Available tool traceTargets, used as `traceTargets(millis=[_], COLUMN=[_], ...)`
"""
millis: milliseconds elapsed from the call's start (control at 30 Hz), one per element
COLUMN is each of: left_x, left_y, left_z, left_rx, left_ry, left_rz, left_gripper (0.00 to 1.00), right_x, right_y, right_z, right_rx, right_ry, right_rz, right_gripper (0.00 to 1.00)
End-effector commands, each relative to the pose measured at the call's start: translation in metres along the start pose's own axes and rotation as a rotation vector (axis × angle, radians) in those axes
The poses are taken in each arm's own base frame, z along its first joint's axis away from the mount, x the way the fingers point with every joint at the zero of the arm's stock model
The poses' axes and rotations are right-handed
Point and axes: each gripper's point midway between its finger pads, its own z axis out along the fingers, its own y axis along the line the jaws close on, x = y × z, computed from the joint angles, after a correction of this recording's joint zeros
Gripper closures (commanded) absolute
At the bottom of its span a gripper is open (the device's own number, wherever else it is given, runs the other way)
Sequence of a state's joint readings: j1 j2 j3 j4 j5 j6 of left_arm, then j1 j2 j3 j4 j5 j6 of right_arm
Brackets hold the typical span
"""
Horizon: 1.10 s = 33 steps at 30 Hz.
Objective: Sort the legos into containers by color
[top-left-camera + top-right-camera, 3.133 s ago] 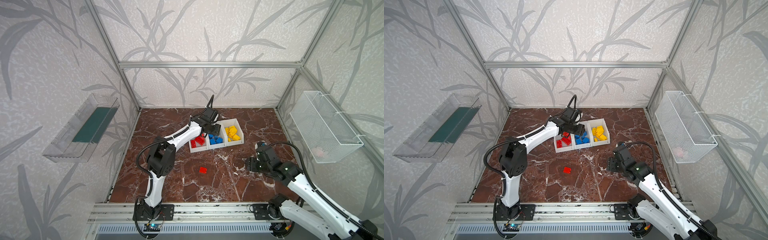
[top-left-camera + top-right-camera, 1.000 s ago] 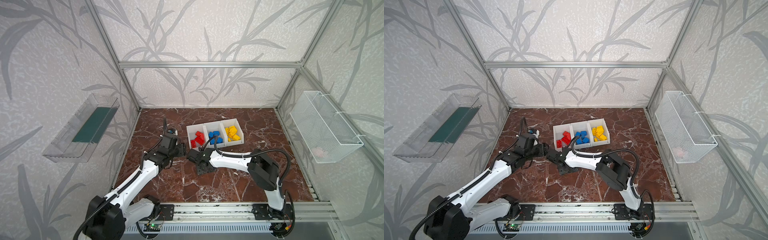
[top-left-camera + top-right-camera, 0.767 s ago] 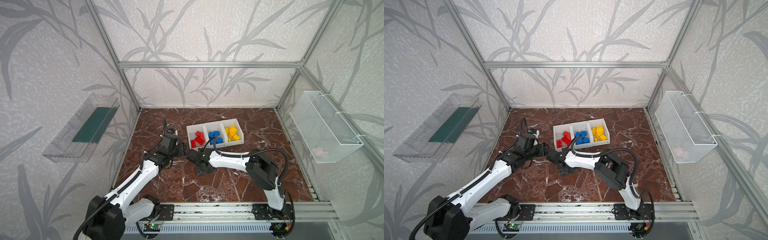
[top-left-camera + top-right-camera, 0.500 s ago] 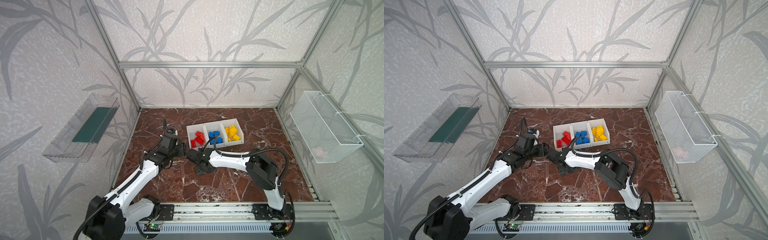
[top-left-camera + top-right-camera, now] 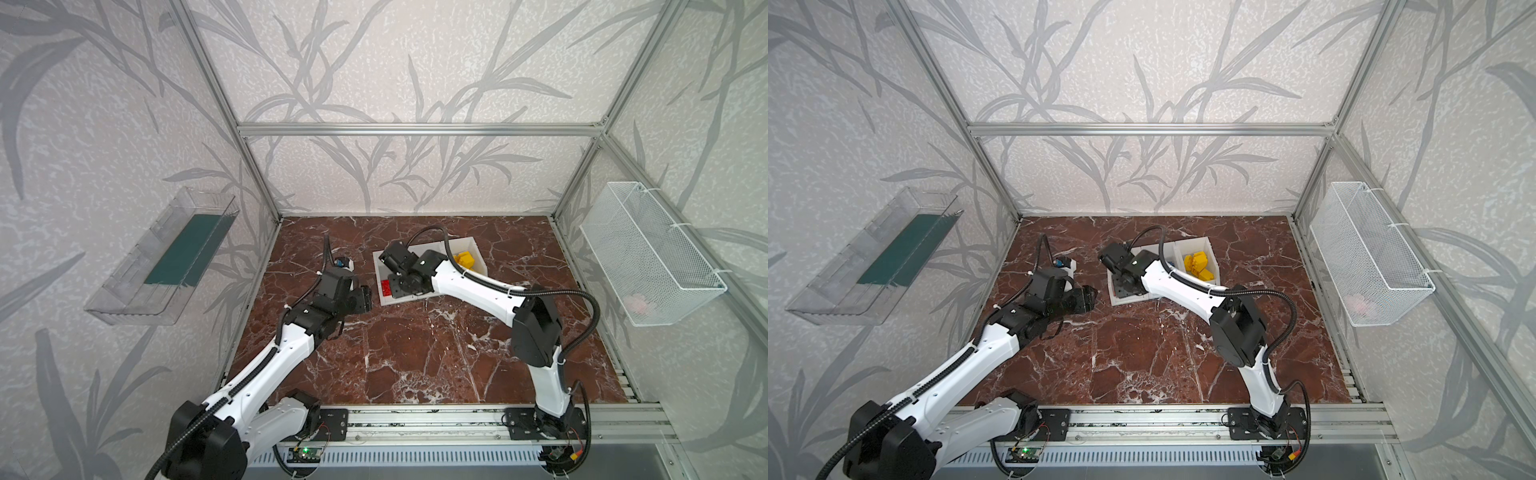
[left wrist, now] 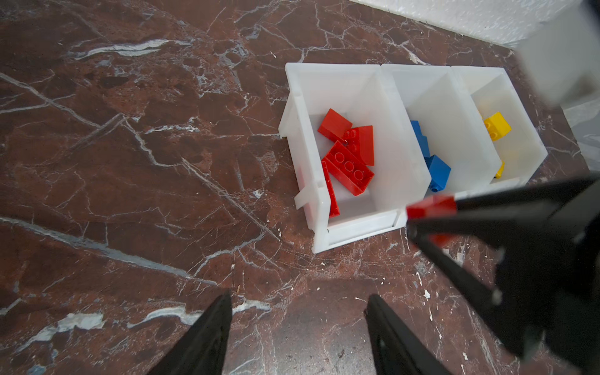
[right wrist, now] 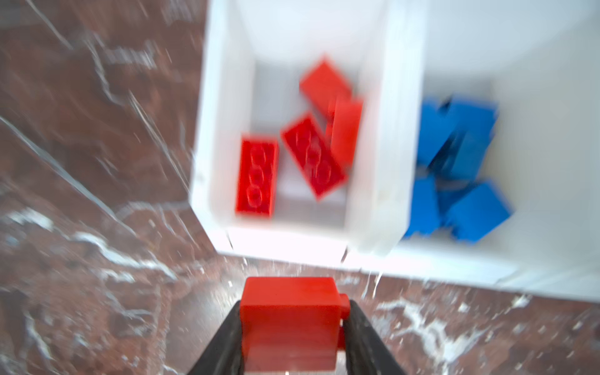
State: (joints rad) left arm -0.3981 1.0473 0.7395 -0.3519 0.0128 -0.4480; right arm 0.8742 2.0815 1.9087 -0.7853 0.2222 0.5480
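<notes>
Brick, red, sits pinched in my right gripper just beside the red bin, centre of a top view, seemingly for dropping in; my left gripper hangs open.

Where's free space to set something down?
Bare marble table centre, up to the front rail; the strip behind the bins; right of the yellow bin. Crowded: red bin front, with the left gripper beside it and the right gripper holding a red brick there.
</notes>
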Motion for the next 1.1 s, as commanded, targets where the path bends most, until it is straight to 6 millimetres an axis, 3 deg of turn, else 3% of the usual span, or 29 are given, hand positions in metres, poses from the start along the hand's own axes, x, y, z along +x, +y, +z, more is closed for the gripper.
traceTargets(millis=[0,233,367,533,667,833,933,1067], left_x=[0.010,0.013,0.011,0.010,0.010,0.000,-0.017,-0.050], left_y=[0.006,0.007,0.006,0.007,0.009,0.011,0.013,0.028], left_z=[-0.004,-0.005,-0.005,-0.005,-0.006,-0.008,-0.012,-0.022], left_rx=[-0.009,-0.013,-0.015,-0.020,-0.028,-0.047,-0.079,-0.173], left_ry=[0.023,0.031,0.035,0.033,0.028,-0.013,-0.064,-0.164], left_rz=[-0.024,-0.032,-0.029,-0.027,-0.028,-0.004,0.046,0.085], left_gripper=[0.32,0.32,0.32,0.32,0.32,0.32,0.30,0.27], right_x=[-0.018,-0.047,-0.057,-0.064,-0.069,-0.076,-0.078,-0.075], right_y=[-0.008,0.003,0.006,0.007,0.004,-0.008,-0.027,-0.072], right_z=[0.027,0.058,0.059,0.047,0.029,-0.007,-0.035,-0.077], right_rx=[0.013,-0.058,-0.053,-0.059,-0.061,-0.044,-0.010,0.000], right_ry=[0.000,0.044,0.047,0.027,-0.003,-0.073,-0.164,-0.313], right_rz=[-0.038,-0.030,-0.043,-0.038,-0.039,-0.081,-0.101,-0.074], right_gripper=[0.59,0.58,0.41,0.35,0.34,0.33,0.31,0.29])
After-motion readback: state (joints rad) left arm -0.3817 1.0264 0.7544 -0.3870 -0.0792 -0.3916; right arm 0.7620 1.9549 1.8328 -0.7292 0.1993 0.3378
